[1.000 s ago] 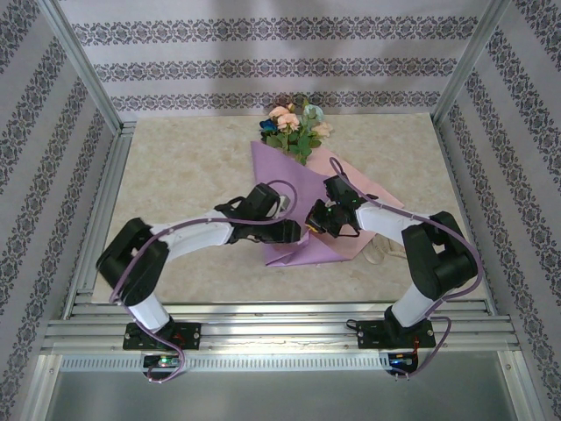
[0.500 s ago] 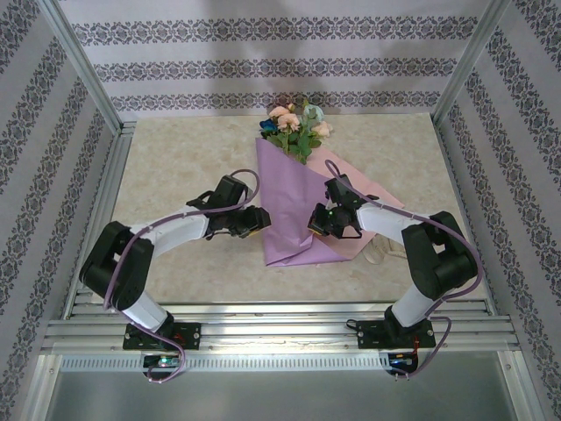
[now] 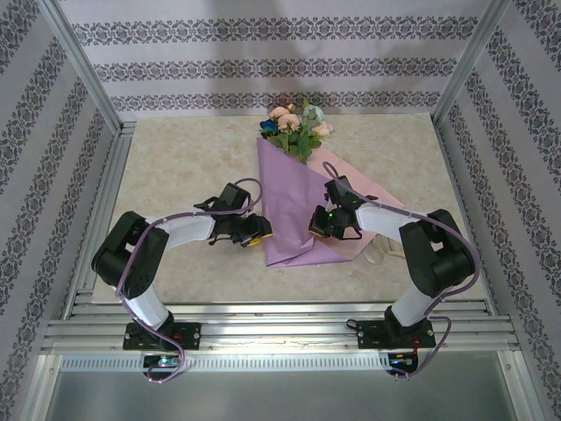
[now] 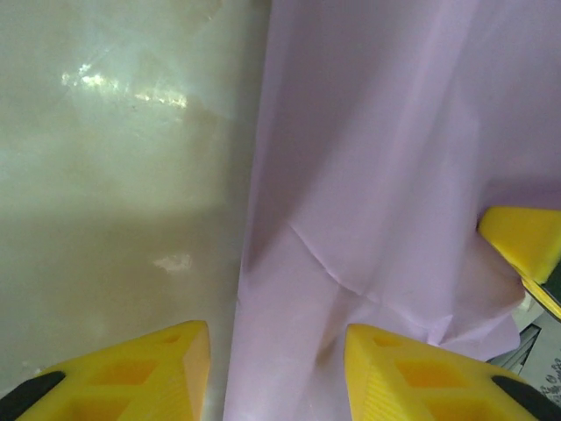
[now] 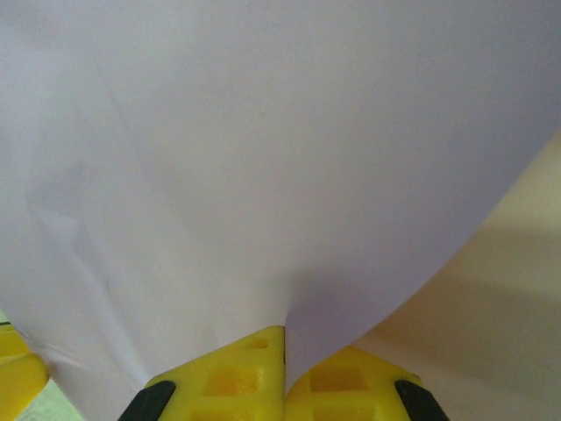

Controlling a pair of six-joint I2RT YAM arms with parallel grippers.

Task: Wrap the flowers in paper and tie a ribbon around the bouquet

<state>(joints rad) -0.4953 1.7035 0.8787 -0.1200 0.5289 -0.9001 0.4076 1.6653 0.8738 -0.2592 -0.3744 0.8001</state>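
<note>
The flowers' (image 3: 296,130) stems vanish under the folded paper (image 3: 294,206). A pale bit of ribbon (image 3: 379,253) peeks out by the right arm (image 3: 390,221), too thin to follow. Up close, the left fingers (image 4: 149,377) are cut off at the bottom edge, and the paper runs off the top and left of the right wrist view.
</note>
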